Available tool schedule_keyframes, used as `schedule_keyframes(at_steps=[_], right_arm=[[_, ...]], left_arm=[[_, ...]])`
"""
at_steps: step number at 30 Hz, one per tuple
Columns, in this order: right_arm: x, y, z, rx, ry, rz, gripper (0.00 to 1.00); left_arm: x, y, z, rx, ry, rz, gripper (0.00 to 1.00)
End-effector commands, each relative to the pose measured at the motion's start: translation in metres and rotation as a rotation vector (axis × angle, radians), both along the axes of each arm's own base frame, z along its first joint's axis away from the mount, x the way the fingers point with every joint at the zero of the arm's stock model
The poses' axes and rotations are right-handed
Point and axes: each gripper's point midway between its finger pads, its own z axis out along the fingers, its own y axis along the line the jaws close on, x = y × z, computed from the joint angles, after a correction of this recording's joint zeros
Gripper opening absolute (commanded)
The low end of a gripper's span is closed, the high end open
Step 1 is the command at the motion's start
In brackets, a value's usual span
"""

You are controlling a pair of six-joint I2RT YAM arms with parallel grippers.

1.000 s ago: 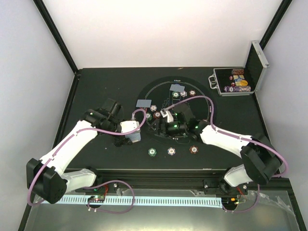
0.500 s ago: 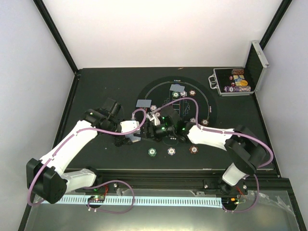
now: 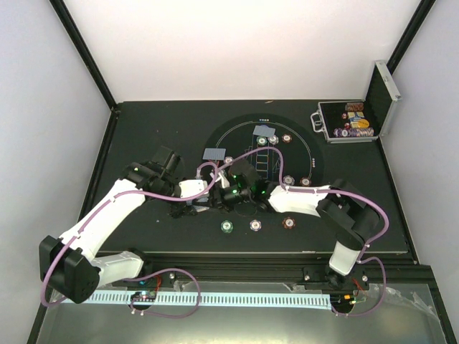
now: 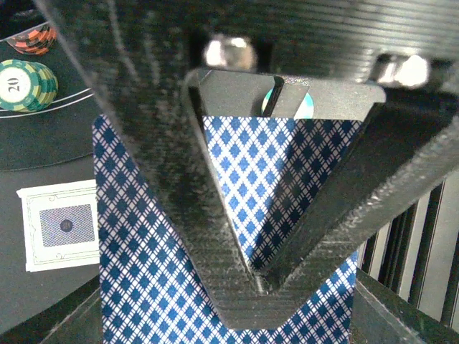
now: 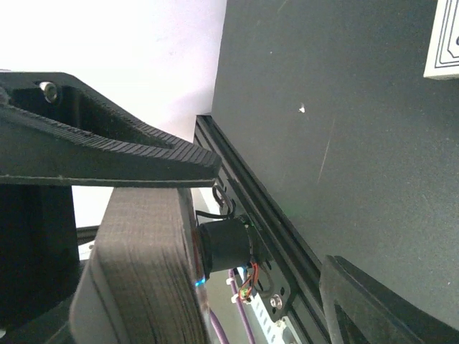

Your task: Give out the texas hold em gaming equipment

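My left gripper is shut on a deck of playing cards with blue diamond backs, left of the mat's ring. My right gripper is open right beside it. In the right wrist view the deck's edge lies under the upper finger, with a gap to the lower finger. Single cards lie face down on the mat. Chips sit at the front of the mat, at the back and on the right.
The silver-edged case stands open at the back right with coloured chips inside. Two chip stacks show in the left wrist view. The black rail runs along the table's near edge.
My right arm has swung left across the mat to the deck in my left gripper, and its jaws have narrowed. The left arm has stayed put.
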Motion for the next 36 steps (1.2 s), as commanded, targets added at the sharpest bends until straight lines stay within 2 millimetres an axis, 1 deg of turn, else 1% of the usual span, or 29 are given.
schedule_keyframes(at_steps=[1,4,8,11,16,20,25,28,34,36], right_arm=[[0.007,-0.003,0.0,0.005,-0.013,-0.009,0.66],[0.01,-0.014,-0.003,-0.011,-0.023,-0.023,0.62],[0.012,-0.024,-0.001,-0.033,-0.048,-0.032,0.6],[0.014,-0.03,0.001,-0.04,-0.055,-0.039,0.54],[0.015,-0.035,0.002,-0.051,-0.065,-0.047,0.49],[0.014,-0.037,0.002,-0.055,-0.067,-0.05,0.4],[0.013,-0.043,0.004,-0.082,-0.091,-0.054,0.38],[0.013,-0.047,0.003,-0.1,-0.1,-0.061,0.35],[0.012,-0.049,0.003,-0.1,-0.096,-0.067,0.25],[0.012,-0.05,0.007,-0.094,-0.101,-0.072,0.2]], left_arm=[[0.003,-0.003,0.011,-0.024,-0.032,-0.015,0.02],[0.003,-0.003,0.011,-0.024,-0.035,-0.015,0.01],[0.004,-0.003,0.011,-0.026,-0.039,-0.015,0.02],[0.005,-0.004,0.012,-0.028,-0.042,-0.014,0.02],[0.004,-0.003,0.009,-0.023,-0.039,-0.012,0.02],[0.005,-0.002,0.009,-0.02,-0.044,-0.012,0.01],[0.005,-0.002,0.008,-0.015,-0.044,-0.011,0.02],[0.005,-0.002,0.008,-0.017,-0.041,-0.011,0.02],[0.006,-0.002,0.009,-0.018,-0.045,-0.012,0.01],[0.006,-0.002,0.008,-0.015,-0.043,-0.01,0.02]])
